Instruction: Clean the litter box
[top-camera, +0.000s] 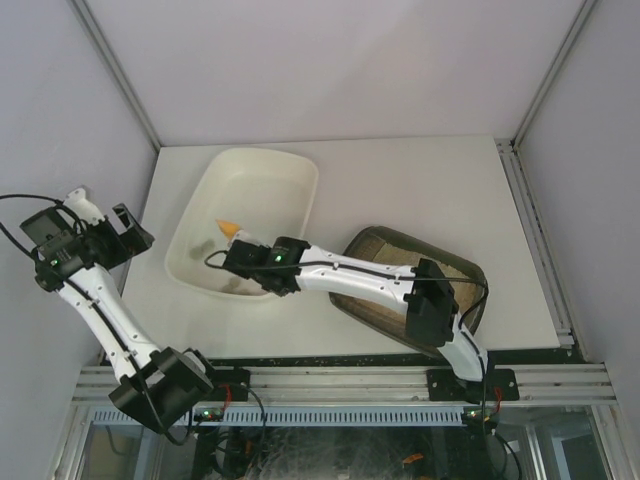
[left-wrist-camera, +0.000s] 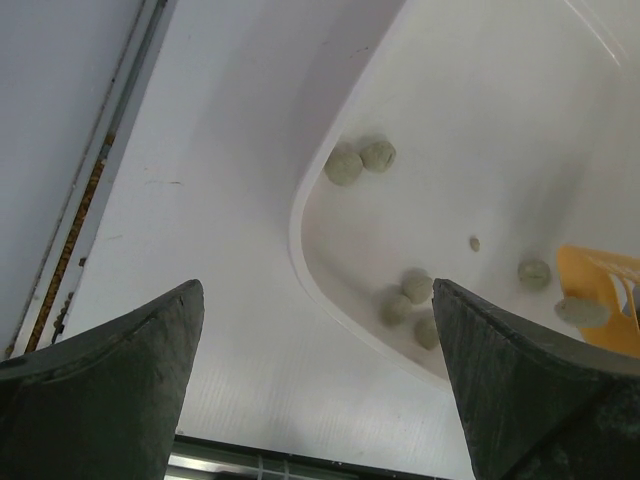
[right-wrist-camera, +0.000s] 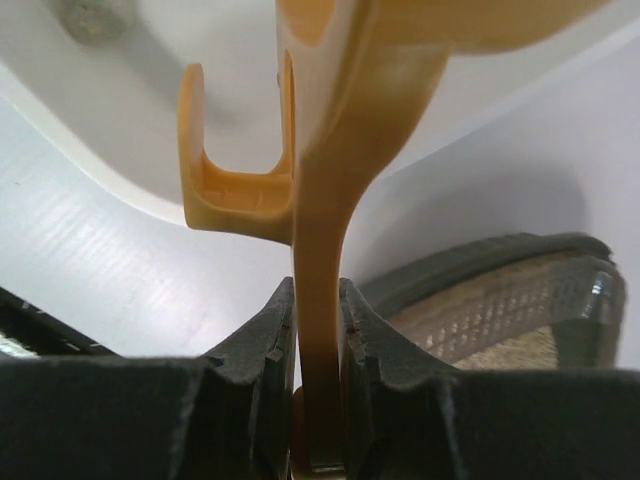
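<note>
The dark brown-grey litter box (top-camera: 462, 270) with pale sandy litter sits at the table's front right, partly under my right arm; its rim shows in the right wrist view (right-wrist-camera: 500, 265). My right gripper (top-camera: 248, 262) is shut on the handle of an orange scoop (right-wrist-camera: 320, 200), held over the near edge of the white tub (top-camera: 296, 180). The scoop's tip (top-camera: 228, 227) and its blade with one clump (left-wrist-camera: 600, 300) are inside the tub. Several grey-green clumps (left-wrist-camera: 360, 160) lie in the tub. My left gripper (left-wrist-camera: 320, 380) is open and empty, left of the tub.
The white table (top-camera: 420, 190) is enclosed by pale walls with metal frame posts (top-camera: 115, 70). A metal rail (top-camera: 330, 380) runs along the near edge by the arm bases. The table's left edge strip (left-wrist-camera: 90, 200) shows in the left wrist view.
</note>
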